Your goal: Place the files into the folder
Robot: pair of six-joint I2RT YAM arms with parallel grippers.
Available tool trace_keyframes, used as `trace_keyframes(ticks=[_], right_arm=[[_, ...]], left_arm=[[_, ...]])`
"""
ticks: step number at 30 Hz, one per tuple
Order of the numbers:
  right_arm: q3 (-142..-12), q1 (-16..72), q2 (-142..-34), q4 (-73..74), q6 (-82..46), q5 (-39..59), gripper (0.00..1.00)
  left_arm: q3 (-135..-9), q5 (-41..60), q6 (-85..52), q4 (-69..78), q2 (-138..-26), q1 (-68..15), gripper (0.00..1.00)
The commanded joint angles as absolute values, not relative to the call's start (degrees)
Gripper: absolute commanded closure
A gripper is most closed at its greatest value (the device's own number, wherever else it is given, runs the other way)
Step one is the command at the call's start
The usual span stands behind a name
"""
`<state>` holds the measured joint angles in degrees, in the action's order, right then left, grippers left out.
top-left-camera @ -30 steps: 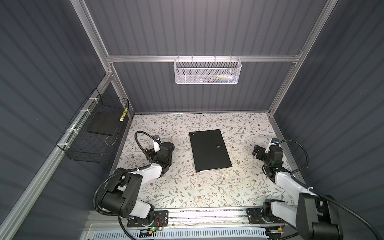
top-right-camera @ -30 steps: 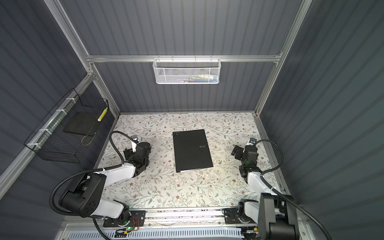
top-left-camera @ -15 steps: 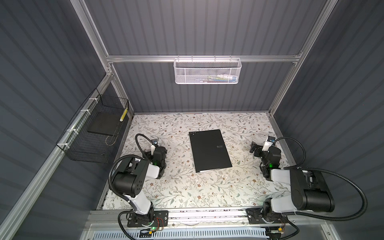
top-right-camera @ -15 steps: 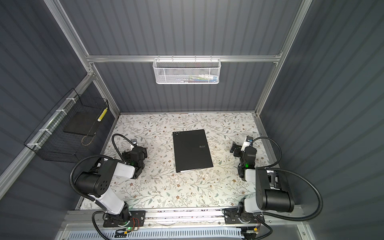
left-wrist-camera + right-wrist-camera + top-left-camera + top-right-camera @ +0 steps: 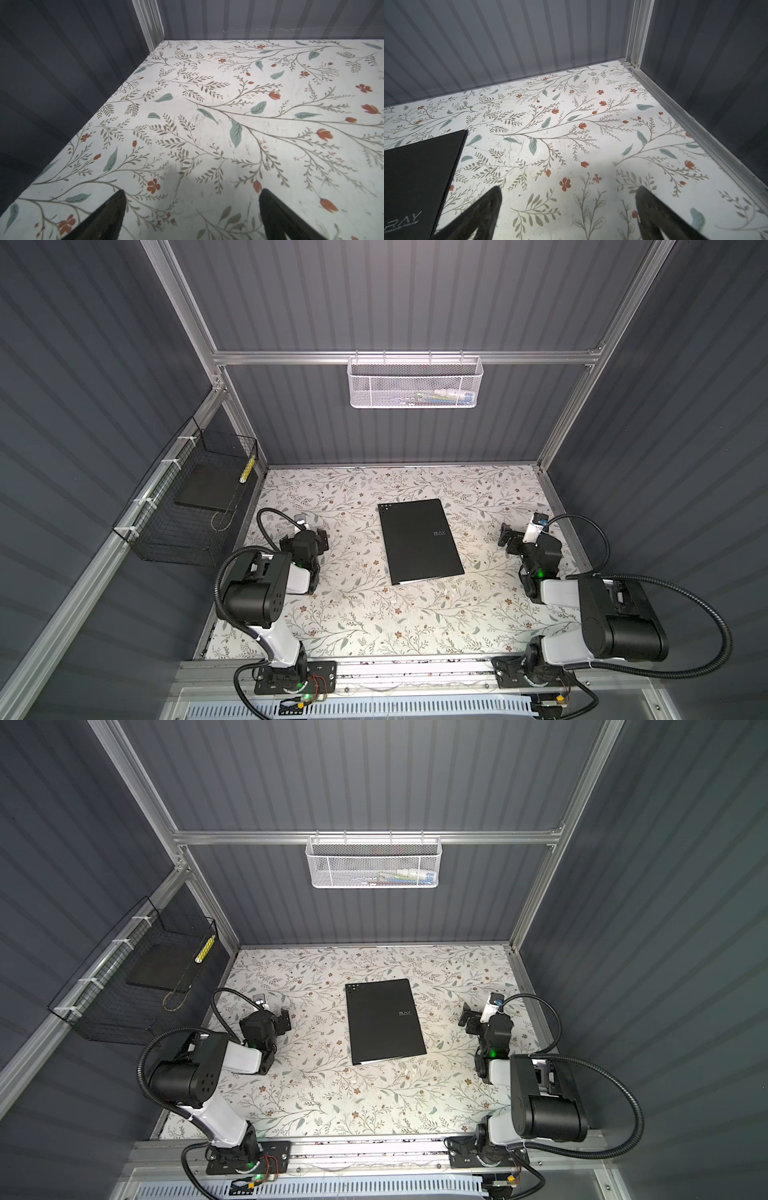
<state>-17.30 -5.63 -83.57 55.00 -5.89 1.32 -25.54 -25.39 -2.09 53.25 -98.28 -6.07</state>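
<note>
Arms: both fold back over their bases at the near edge, elbows rising. That is the change over the last second.
Left hand [image 5: 319, 537]: jaws spread wide with nothing between them. It has pulled back a touch and now sits at 9 o'clock from the folder [image 5: 419, 543], well apart.
Right hand [image 5: 510, 537]: also wide open and empty, at 3 o'clock from the folder and clear of it.
Tabletop [image 5: 374, 626]: no loose sheets anywhere on the floral surface.
Folder: closed and flat in the middle, logo up, and it hasn't budged while the arms retreat.
Files [image 5: 409, 582]: only a thin white sliver peeks out at the folder's 6 o'clock edge, so they look tucked inside.
Meaning: this reads as job done, with both arms heading to rest.
Far: a black wire basket [image 5: 187, 510] at 10 o'clock and a white mesh basket [image 5: 415, 383] at 12 o'clock, both unchanged.
</note>
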Motion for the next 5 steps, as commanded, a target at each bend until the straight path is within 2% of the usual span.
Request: trace_keyframes(ticks=[1, 5], right_arm=[[-20.4, -4.9, -84.0, 52.5, -4.7, 1.1, 0.01], [-18.6, -4.3, -83.2, 55.4, -3.8, 0.4, 0.01]], left_arm=[[-25.7, -24.4, -2.0, 54.7, -98.3, -6.3, 0.00], [-25.8, -24.4, -2.0, 54.7, -98.4, -6.3, 0.00]])
